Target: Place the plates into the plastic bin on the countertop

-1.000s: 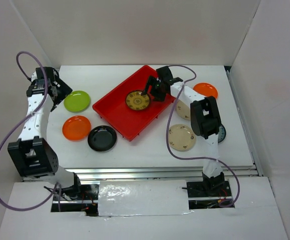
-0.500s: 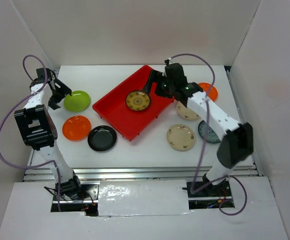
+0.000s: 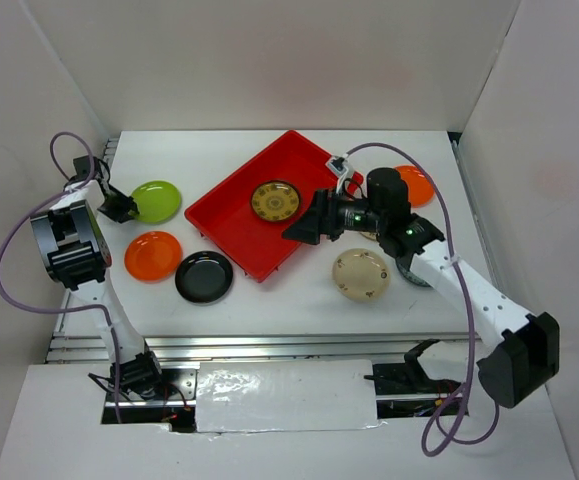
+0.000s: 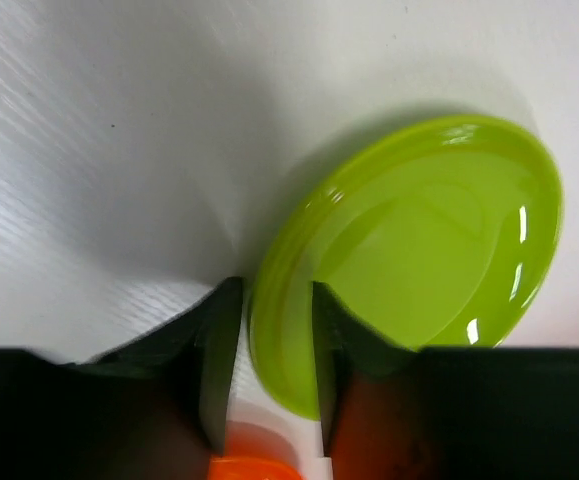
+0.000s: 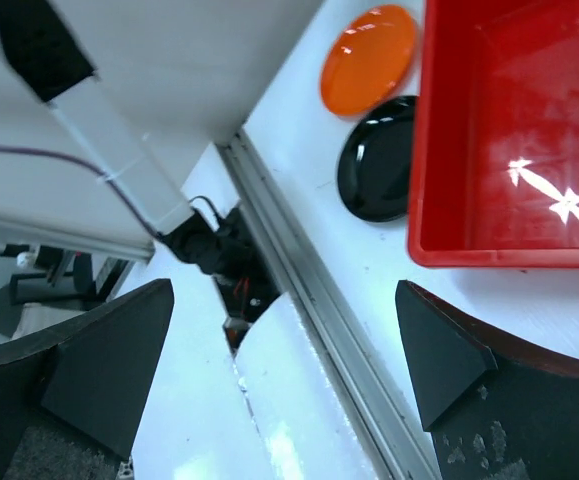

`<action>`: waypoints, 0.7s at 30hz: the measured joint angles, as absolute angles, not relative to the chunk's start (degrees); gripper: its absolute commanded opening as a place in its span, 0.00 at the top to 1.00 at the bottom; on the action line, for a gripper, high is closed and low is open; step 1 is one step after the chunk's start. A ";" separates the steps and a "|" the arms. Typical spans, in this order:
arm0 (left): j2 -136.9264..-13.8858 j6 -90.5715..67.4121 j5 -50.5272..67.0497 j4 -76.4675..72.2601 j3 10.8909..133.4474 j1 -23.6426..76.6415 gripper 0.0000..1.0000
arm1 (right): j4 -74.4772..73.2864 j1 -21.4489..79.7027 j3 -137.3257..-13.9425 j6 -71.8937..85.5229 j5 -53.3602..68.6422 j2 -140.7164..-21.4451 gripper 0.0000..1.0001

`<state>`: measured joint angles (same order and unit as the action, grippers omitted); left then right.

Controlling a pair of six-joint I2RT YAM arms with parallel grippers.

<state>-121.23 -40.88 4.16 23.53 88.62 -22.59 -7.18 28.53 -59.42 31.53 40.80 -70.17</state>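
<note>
Two fingers [image 4: 217,360] astride lime plate [image 4: 409,250]

I am seeing a glossy, smooth green plate [image 4: 419,260]; the red plastic bin [image 5: 509,120] is gleaming; the white countertop [image 4: 119,150] is looking matt.
</note>
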 measured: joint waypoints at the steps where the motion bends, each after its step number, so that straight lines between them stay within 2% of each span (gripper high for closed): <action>1: -121.45 -40.99 4.29 23.18 88.58 -22.59 0.72 | -7.16 28.53 -59.07 31.64 41.36 -68.84 0.00; 4: -121.86 -42.11 4.82 21.98 88.44 -22.59 0.74 | -6.81 28.45 -58.85 31.64 41.87 -64.79 0.00; 5: -121.86 -42.26 4.80 21.78 88.38 -22.59 0.81 | -6.79 28.29 -58.85 31.66 41.98 -63.48 0.00; 6: -121.86 -42.39 4.86 21.65 88.33 -22.59 0.99 | -6.76 28.05 -58.85 31.64 42.15 -62.17 0.00; 14: -119.46 -44.75 3.90 21.82 87.44 -21.91 1.00 | -5.72 25.28 -57.58 32.12 42.65 -57.98 0.00; 21: -102.13 -45.28 -1.96 23.46 87.88 -17.06 1.00 | -5.72 21.56 -53.76 34.76 38.68 -57.78 0.00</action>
<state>-102.13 -45.28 -1.96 23.46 87.88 -17.06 -5.72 21.56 -53.76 34.76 38.68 -57.78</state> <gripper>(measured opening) 0.185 0.998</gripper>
